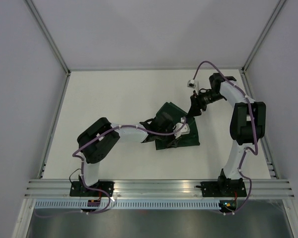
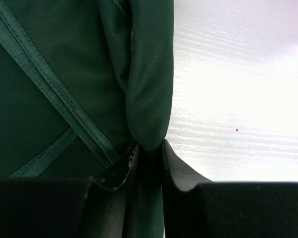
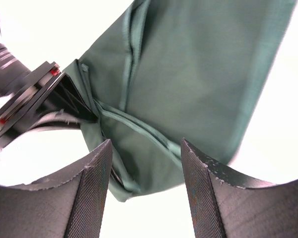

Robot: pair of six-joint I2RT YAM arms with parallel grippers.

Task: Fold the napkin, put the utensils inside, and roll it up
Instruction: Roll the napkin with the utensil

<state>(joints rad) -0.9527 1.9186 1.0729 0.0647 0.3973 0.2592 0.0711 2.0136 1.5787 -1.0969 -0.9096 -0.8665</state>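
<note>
The dark green napkin lies crumpled and partly folded on the middle of the white table. My left gripper reaches across it; in the left wrist view the gripper is shut on a bunched fold of the napkin. My right gripper hovers at the napkin's far right corner. In the right wrist view it is open and empty, with the napkin just beyond its fingertips. No utensils show in any view.
The white table is bounded by grey walls with metal posts at the back corners and a metal rail along the near edge. The left arm's wrist shows at the left of the right wrist view.
</note>
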